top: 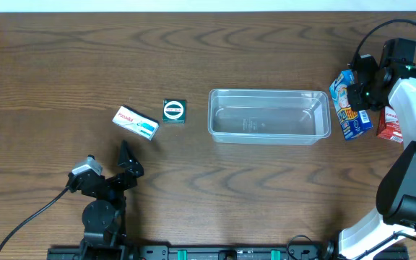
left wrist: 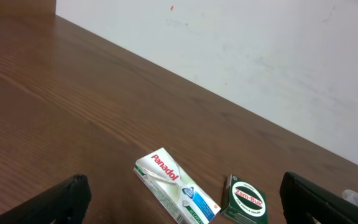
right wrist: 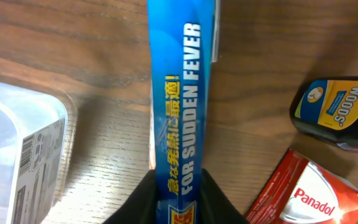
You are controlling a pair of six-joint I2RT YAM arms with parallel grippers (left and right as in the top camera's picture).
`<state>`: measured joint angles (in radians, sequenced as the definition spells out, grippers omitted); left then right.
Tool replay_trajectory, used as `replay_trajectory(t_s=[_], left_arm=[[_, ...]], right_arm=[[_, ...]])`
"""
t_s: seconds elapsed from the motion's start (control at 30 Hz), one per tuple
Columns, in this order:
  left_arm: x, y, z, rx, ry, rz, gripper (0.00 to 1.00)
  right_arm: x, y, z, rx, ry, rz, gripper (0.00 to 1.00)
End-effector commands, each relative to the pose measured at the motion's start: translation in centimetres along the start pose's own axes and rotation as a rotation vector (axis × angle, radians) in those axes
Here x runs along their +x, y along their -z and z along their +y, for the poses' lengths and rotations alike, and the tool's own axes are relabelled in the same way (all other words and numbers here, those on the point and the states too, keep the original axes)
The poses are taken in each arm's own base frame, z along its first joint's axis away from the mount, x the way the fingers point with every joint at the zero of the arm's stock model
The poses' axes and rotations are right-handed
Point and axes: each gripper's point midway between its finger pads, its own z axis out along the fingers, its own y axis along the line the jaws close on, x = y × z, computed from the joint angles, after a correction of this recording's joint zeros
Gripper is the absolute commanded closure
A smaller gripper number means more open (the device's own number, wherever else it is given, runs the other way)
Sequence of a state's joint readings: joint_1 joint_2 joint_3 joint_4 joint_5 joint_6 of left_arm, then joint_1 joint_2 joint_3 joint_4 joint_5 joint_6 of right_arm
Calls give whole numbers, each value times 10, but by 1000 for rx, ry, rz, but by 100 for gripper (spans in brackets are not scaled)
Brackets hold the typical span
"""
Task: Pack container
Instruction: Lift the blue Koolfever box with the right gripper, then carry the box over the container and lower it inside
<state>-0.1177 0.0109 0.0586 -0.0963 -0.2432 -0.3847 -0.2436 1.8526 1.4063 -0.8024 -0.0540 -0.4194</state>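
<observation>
The clear plastic container (top: 269, 115) sits mid-table with nothing in it; its corner shows in the right wrist view (right wrist: 17, 149). My right gripper (top: 357, 90) is shut on a blue carton (top: 350, 105) marked "FOR SUDDEN FEVER" (right wrist: 180, 112), just right of the container. My left gripper (top: 125, 160) is open and empty, near the table's front left. A white Panadol box (top: 136, 122) and a green Zam-Buk box (top: 174, 110) lie left of the container; both show in the left wrist view: the Panadol box (left wrist: 176, 185) and the Zam-Buk box (left wrist: 246, 200).
A red Panadol box (top: 390, 124) lies at the far right, also in the right wrist view (right wrist: 312, 193). A dark Woods bottle (right wrist: 337, 112) lies beside it. A white wall (left wrist: 260, 56) borders the table's far edge.
</observation>
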Motion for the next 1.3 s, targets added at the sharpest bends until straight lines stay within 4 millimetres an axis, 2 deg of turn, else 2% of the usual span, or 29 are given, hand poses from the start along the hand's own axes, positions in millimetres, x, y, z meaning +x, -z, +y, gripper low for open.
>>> replay_trajectory(t_s=[0.0,0.13,0.23,0.37,0.5,0.7,0.8,0.87,1.0,1.13,1.27], left_arm=[[12,-2,9,-31,-23,20,2],[12,-2,9,-31,-23,20,2],[12,-2,9,-31,-23,20,2],[12,-2,9,-31,-23,20,2],[12,-2,9,-31,-23,20,2],[12,-2,9,-31,-23,20,2],[12,-2,9,-31,-23,20,2],[12,-2,9,-31,-23,20,2],[12,-2,9,-31,-23,20,2],[12,-2,9,-31,-23,20,2],[12,-2,9,-31,-23,20,2]], right_arm=[[4,-5,-1,-6,-10,13,83],[0,0,-2,0,-10,-2,86],[-9,13,-5,12,-22,-31,87],[-25,45,-8,32,-17,-81,85],[-44,87,-10,59,-5,-148,83],[-62,139,1,79,37,-234,87],[-68,156,19,74,121,-263,88],[-71,164,40,57,211,-280,94],[-76,175,85,14,373,-309,96],[-72,178,137,-99,546,-316,94],[-56,172,176,-187,719,-287,92]])
